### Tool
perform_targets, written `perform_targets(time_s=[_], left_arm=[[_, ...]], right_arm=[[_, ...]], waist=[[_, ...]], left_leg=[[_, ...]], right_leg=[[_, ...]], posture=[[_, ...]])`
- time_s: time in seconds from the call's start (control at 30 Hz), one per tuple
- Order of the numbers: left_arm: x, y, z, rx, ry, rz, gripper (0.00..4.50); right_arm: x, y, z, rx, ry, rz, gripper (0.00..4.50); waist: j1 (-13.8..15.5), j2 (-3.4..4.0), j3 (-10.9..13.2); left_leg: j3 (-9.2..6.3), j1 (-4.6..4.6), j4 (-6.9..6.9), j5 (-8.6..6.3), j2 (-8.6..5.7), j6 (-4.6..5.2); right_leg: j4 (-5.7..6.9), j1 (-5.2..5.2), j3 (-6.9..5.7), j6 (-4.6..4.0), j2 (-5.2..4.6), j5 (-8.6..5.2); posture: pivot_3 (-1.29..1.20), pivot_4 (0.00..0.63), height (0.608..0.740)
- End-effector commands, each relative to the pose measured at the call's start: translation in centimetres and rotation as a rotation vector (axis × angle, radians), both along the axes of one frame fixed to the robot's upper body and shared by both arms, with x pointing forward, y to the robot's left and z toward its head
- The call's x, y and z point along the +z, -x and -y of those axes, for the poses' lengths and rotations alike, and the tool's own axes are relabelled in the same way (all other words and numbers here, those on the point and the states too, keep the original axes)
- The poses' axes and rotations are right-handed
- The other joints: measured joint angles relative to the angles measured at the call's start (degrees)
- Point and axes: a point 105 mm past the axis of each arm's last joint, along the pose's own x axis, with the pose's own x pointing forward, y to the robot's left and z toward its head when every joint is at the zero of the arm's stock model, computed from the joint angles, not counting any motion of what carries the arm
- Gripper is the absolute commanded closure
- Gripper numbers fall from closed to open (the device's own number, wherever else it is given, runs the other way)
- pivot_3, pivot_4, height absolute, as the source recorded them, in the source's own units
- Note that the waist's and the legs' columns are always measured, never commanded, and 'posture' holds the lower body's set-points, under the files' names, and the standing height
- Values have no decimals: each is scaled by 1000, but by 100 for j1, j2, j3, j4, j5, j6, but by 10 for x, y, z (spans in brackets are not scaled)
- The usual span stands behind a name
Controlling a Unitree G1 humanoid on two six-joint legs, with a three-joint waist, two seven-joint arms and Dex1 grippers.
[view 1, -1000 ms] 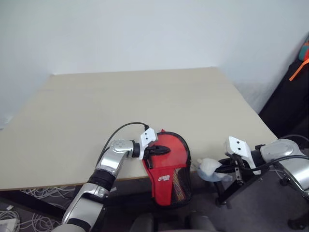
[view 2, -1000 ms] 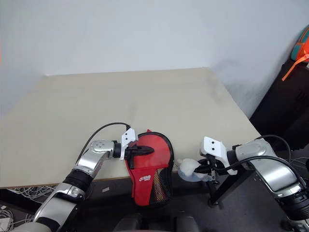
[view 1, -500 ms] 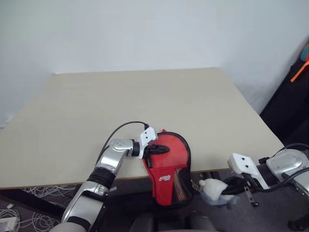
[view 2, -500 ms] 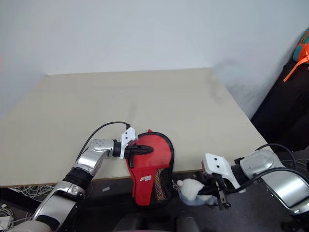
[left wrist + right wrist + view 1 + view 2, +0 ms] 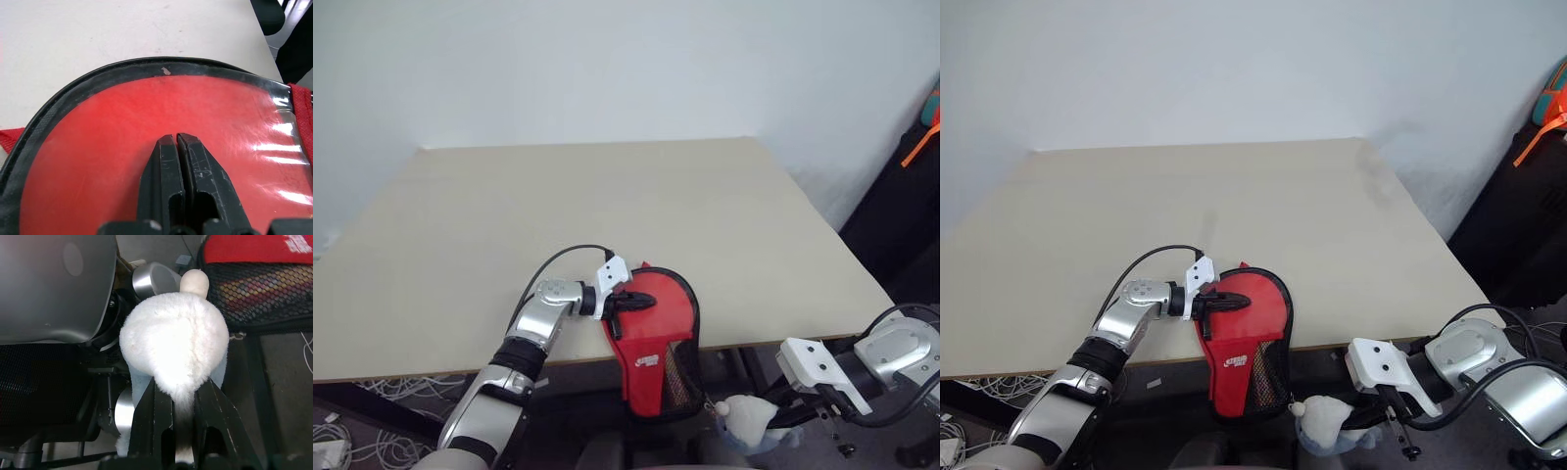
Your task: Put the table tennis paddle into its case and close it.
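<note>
Your left gripper [image 5: 176, 142] is closed tight, fingertips pressed flat on the red case [image 5: 656, 333], gripping nothing. The case overhangs the near edge of the table [image 5: 607, 196], mesh pocket end hanging down. Your right gripper [image 5: 178, 396] pinches a white plush toy [image 5: 173, 342] below table level; paddle probably inside, can't tell
</note>
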Motion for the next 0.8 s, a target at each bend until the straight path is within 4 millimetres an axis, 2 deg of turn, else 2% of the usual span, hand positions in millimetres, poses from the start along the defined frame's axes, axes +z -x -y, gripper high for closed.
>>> perform_targets(time_s=[0.03,0.17,0.3,0.43,0.53,0.6,0.67,0.8], left_arm=[[-31,7,-16,66,-98,-107,4500],[-31,5,-18,95,-97,-108,4500],[-30,4,-19,109,-96,-106,4500],[-24,5,-24,133,-73,-121,4500],[-12,17,-32,121,-54,-138,3884],[0,22,-38,136,-39,-125,3207],[8,25,-45,161,-42,-112,2493],[29,17,-83,322,-75,-47,1080]], right_arm=[[7,14,-9,97,-36,-21,4453],[7,19,-11,119,-42,-29,4453],[8,12,-9,110,-39,-12,3167],[18,-25,-8,1,-59,85,1707],[31,-61,-11,-108,-108,179,601],[36,-81,-13,-165,-122,236,0],[39,-92,-15,-205,-137,263,0],[53,-128,-23,-363,-202,355,0]], waist=[[1,0,-1],[0,-1,0],[0,-3,-3],[-17,-9,-4],[-46,-14,-4],[-57,-14,-3],[-29,-11,-1],[-6,-12,2]], left_leg=[[0,0,0,0,0,0],[-1,0,-1,0,0,0],[-1,0,0,1,0,1],[3,5,1,0,2,0],[3,3,-5,2,9,3],[15,1,-8,-3,18,-1],[13,-1,-11,-3,20,-2],[9,-4,-2,-3,21,-1]], right_leg=[[0,0,0,0,0,0],[0,0,0,0,0,0],[0,1,0,0,0,0],[2,2,0,0,0,1],[2,-3,-2,-1,3,1],[6,-6,2,-2,5,2],[7,-10,-2,-3,6,2],[6,-20,-9,-4,5,2]], posture=[[0,0,739],[0,0,739],[0,0,739],[0,0,739],[0,0,739],[0,0,739],[0,0,739],[0,0,739]])
